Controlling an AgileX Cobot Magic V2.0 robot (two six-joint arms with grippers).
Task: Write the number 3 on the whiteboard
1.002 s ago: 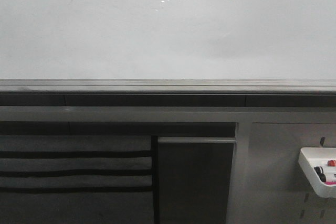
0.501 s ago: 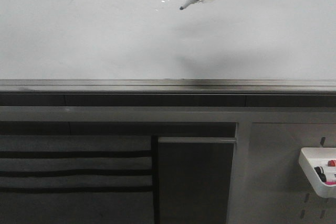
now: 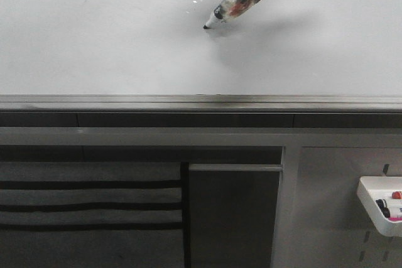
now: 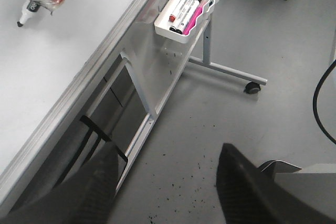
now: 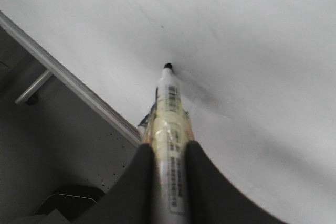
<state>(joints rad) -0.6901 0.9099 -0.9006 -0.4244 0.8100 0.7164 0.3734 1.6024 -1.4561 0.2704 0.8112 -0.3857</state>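
The whiteboard [image 3: 94,42] is a glossy white surface filling the upper front view, with glare at the top. The number 3 is not in view, and the board surface I see is blank. My right gripper [image 5: 169,148] is shut on a marker [image 5: 170,108] wrapped in clear tape. It comes in from the upper right in the front view, where the marker [image 3: 221,14] slants down-left. Its black tip sits at the board or just off it; I cannot tell whether it touches. My left gripper [image 4: 169,150] hangs open over the floor, holding nothing.
A grey metal ledge [image 3: 201,101] runs along the board's lower edge. Below it, a grey pegboard panel [image 3: 333,211] carries a white tray [image 3: 370,214] holding several markers. The left wrist view shows the stand's leg with a caster [image 4: 253,88] and a black cable [image 4: 317,103].
The right gripper has carried the marker left and down from the top right corner, bringing its tip close to the board. The left arm's motion cannot be judged.
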